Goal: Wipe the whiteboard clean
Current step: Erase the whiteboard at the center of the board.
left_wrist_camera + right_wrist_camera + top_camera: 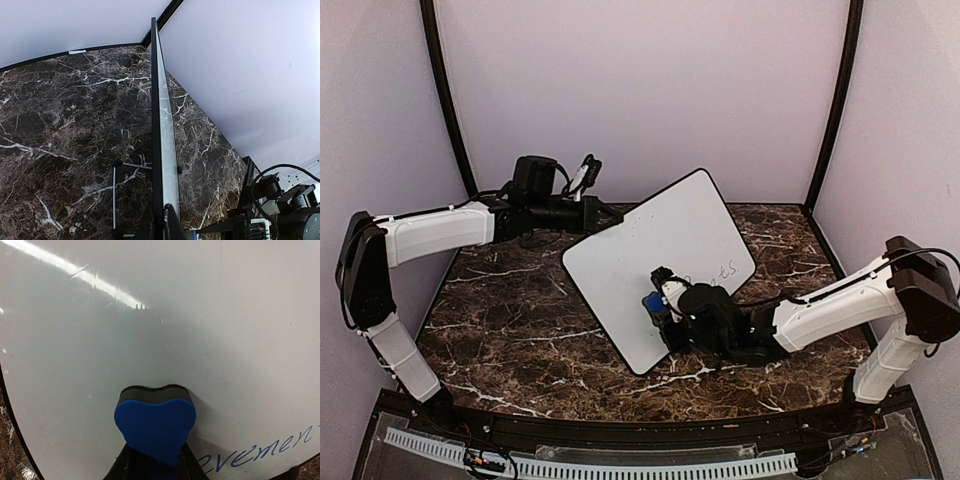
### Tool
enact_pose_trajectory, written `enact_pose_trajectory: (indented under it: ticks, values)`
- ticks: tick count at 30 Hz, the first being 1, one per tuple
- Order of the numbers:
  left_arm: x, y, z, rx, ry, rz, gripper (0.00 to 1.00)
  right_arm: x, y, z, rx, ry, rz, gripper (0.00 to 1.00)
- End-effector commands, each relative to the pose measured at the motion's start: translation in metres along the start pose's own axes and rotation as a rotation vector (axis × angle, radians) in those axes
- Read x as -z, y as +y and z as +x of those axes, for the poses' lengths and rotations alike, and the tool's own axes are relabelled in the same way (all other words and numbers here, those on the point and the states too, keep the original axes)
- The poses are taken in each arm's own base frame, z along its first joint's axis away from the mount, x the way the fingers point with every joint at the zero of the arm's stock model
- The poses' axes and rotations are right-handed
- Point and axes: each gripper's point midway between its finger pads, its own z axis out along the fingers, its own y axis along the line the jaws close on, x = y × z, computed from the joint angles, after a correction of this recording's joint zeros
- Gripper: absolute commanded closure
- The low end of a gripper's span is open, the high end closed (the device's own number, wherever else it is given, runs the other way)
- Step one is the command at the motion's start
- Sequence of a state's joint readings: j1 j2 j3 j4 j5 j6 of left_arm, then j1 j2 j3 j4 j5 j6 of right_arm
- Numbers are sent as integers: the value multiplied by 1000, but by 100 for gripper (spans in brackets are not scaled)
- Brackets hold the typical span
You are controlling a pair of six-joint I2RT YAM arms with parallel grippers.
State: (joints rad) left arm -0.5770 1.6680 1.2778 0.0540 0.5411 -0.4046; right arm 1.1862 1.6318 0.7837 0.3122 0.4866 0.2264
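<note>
The whiteboard (655,265) is a white board with rounded corners and a thin black frame, held tilted over the marble table. My left gripper (605,215) is shut on its far-left edge; the left wrist view looks along that edge (162,150) from the gripper (164,222). Blue handwriting (260,452) remains at the board's lower right. My right gripper (155,465) is shut on a blue eraser (155,427), squeezed into a heart shape, with its dark felt side pressed against the board (150,315). In the top view the eraser (653,305) sits left of the faint writing (715,270).
The dark marble table (510,320) lies under the board. Pale walls close the back and sides, with black corner posts (445,95). A thin metal stand (116,195) shows behind the board in the left wrist view. The right arm (820,310) reaches in from the right.
</note>
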Motion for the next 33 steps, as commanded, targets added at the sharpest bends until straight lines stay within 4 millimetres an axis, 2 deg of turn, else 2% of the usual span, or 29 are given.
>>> enact_pose_trajectory:
  ticks: [1, 5, 8, 12, 20, 23, 27, 33]
  values:
    - [-11, -11, 35, 3, 120, 43, 100, 4, -13, 28, -32, 39, 17, 77]
    - [-10, -11, 35, 4, 120, 45, 100, 12, -26, 45, -43, 66, 45, 77]
    - [-11, -11, 35, 6, 120, 45, 100, 12, -31, 41, -49, 51, 54, 77]
    - [-12, -10, 37, 8, 125, 45, 100, 3, -34, 22, -45, 4, 56, 77]
    - [-11, -11, 36, 4, 123, 43, 100, -18, -40, -35, -19, -97, 51, 77]
    - [-11, -11, 36, 2, 123, 42, 100, -20, -39, -44, -13, -111, 44, 77]
    - [-11, -11, 36, 1, 124, 43, 100, -21, -38, -32, -28, -86, 28, 77]
    - [-12, -10, 37, 6, 128, 45, 100, -6, -33, 9, -49, -23, -22, 78]
